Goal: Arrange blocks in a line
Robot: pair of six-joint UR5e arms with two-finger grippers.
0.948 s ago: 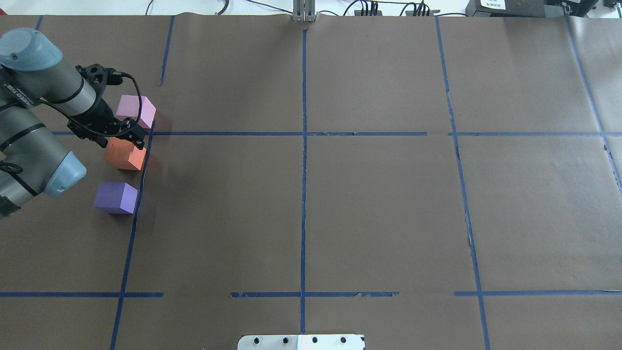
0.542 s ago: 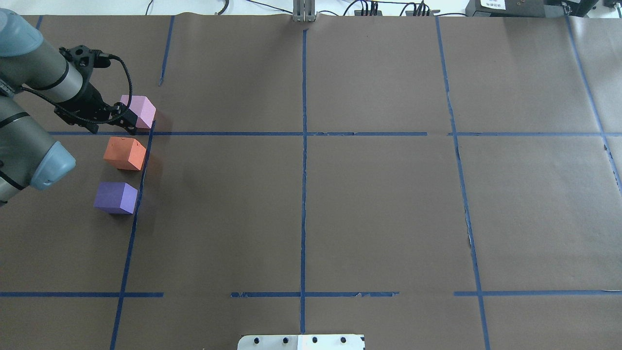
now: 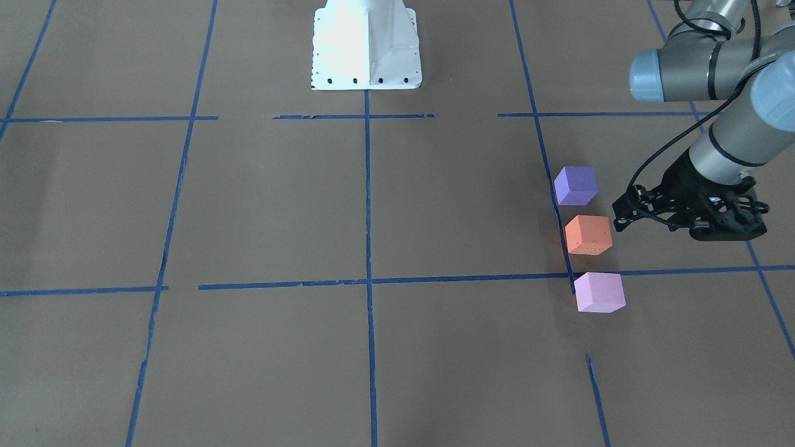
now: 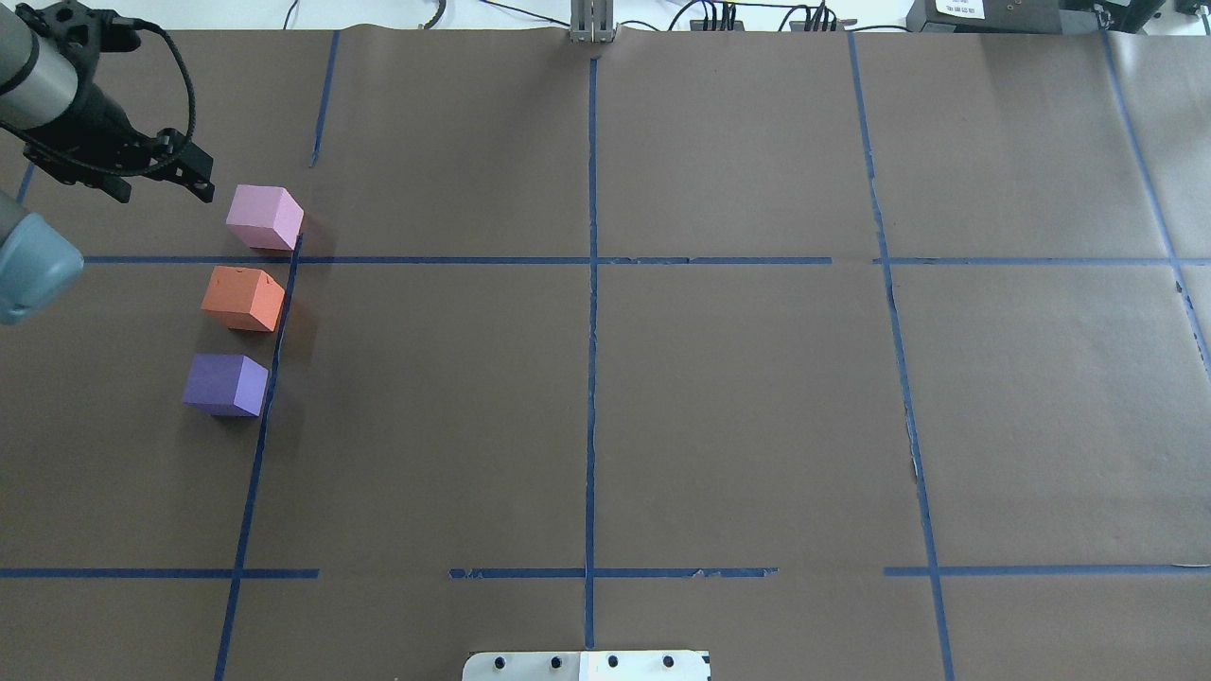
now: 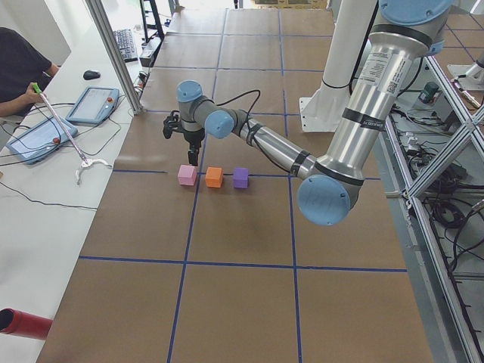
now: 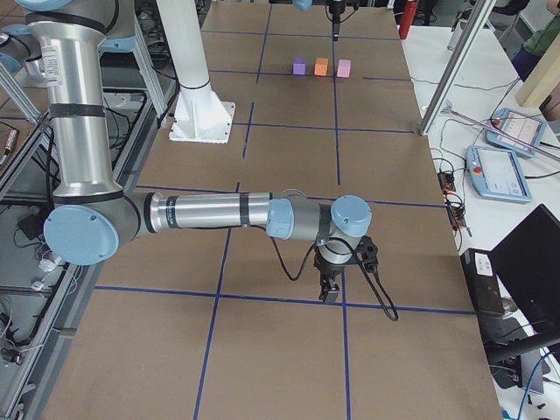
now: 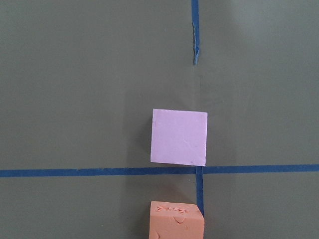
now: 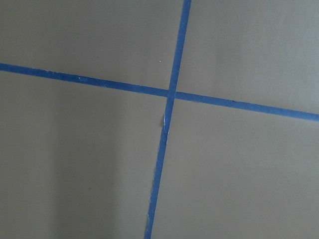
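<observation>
Pink block (image 4: 265,216), orange block (image 4: 243,298), violet block (image 4: 225,384) sit in a row; my left gripper (image 4: 163,187) gapes wide, empty; right gripper (image 6: 331,293) empty too, open or closed I can't tell

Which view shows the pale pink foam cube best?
Left wrist view: the pale pink foam cube is whole, large, unobstructed, seen from above. Overhead and front-facing views show it smaller, side views tiny, right wrist view not at all.
</observation>
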